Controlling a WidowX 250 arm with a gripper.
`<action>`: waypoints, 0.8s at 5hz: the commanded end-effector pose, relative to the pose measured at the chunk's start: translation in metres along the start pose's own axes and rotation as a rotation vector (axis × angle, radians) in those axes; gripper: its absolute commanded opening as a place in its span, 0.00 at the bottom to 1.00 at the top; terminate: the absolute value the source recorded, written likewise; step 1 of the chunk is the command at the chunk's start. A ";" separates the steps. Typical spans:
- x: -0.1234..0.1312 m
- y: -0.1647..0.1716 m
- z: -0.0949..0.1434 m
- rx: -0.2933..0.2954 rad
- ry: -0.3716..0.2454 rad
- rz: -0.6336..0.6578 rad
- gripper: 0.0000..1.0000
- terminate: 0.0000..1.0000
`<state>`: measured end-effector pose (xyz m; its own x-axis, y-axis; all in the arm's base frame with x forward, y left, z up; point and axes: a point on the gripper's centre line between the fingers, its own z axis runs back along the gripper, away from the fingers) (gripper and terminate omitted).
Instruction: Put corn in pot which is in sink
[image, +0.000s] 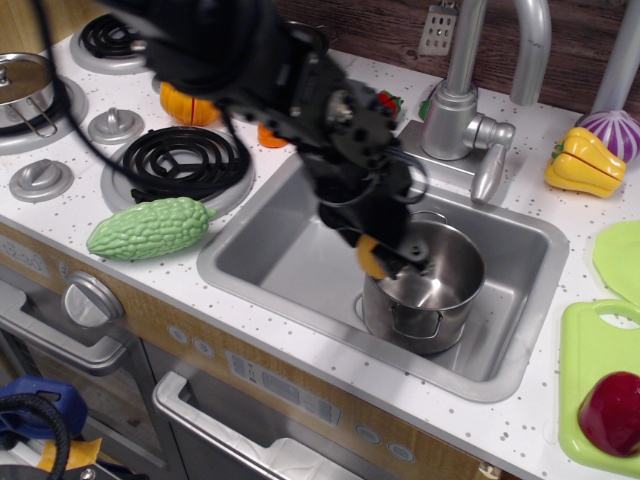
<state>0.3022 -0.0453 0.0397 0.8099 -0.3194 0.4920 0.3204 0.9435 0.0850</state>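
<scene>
My black gripper (385, 255) is shut on the yellow corn (370, 257) and holds it just above the left rim of the shiny steel pot (430, 292). The pot stands upright in the right half of the silver-grey sink (270, 250), its inside bare. My arm reaches in from the upper left and hides the back left corner of the sink.
A green bitter gourd (150, 227) lies on the counter left of the sink. The faucet (460, 110) stands behind it. A pumpkin (185, 103), yellow pepper (583, 160), red onion (615, 130), green cutting board (600, 380) with a red fruit (612, 412), and stove burners (185, 160) surround it.
</scene>
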 end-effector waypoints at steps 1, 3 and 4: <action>0.025 -0.007 -0.017 -0.019 -0.073 -0.033 0.00 0.00; 0.024 -0.008 -0.029 -0.019 -0.115 -0.074 1.00 0.00; 0.024 -0.008 -0.029 -0.019 -0.115 -0.074 1.00 0.00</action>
<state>0.3291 -0.0613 0.0179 0.7384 -0.3747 0.5606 0.3873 0.9163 0.1023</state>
